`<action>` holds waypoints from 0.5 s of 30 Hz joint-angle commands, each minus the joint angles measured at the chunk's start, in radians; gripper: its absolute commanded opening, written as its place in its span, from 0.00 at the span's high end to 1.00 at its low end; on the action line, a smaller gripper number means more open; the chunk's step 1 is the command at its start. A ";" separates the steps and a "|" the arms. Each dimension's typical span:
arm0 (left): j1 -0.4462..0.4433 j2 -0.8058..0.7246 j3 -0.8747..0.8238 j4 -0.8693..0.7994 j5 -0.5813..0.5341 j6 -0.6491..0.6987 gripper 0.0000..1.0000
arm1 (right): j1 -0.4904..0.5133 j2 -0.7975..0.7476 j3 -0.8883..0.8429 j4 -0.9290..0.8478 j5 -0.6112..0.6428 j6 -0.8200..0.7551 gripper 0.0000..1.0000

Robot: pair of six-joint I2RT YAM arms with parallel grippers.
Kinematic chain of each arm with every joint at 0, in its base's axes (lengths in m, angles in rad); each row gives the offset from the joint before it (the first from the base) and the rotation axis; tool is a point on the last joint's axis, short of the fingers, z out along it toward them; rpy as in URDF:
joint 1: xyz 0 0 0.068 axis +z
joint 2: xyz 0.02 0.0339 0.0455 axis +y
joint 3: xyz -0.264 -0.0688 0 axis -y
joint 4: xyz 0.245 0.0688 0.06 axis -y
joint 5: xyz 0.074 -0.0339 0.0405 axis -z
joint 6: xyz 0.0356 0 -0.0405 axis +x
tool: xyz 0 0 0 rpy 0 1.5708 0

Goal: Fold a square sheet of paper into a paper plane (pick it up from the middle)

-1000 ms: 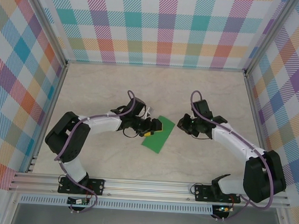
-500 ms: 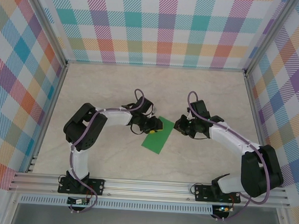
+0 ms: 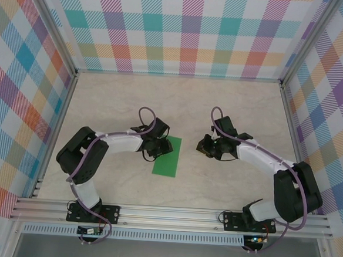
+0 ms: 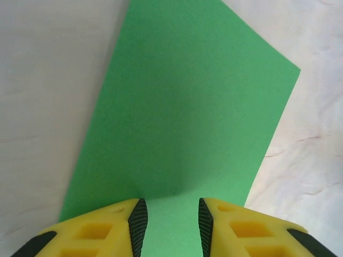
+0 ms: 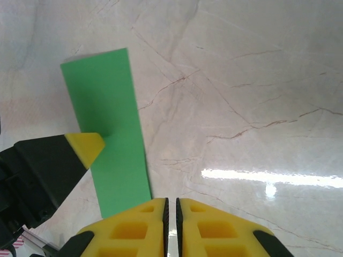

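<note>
The left gripper (image 4: 170, 206) is holding its fingers (image 4: 138, 222) partly spread, and green is showing through the gap between them. The sheet of paper (image 4: 187, 107) is lying flat on the pale marbled surface (image 4: 48, 80). It is stretching away ahead of those fingers as an oblong, with its near end running under the tips. Whether the tips are touching it I cannot tell. The right gripper (image 5: 171, 206) is hanging over bare surface with its fingers pressed almost together and nothing between them. From those fingers the paper is lying ahead and to the left, apart from the tips. One yellow fingertip of the left gripper is reaching over the paper's left long edge.
</note>
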 commanded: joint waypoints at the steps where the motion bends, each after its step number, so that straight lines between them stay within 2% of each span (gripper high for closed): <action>1: -0.002 -0.044 -0.057 -0.119 -0.093 -0.080 0.65 | 0.024 0.012 -0.016 0.007 -0.016 -0.004 0.85; 8: 0.017 -0.074 0.099 -0.196 0.030 0.106 0.63 | 0.118 0.053 0.000 0.014 -0.012 0.012 0.80; 15: 0.045 0.026 0.160 -0.279 0.100 0.274 0.71 | 0.148 0.062 0.003 0.027 0.003 0.030 0.74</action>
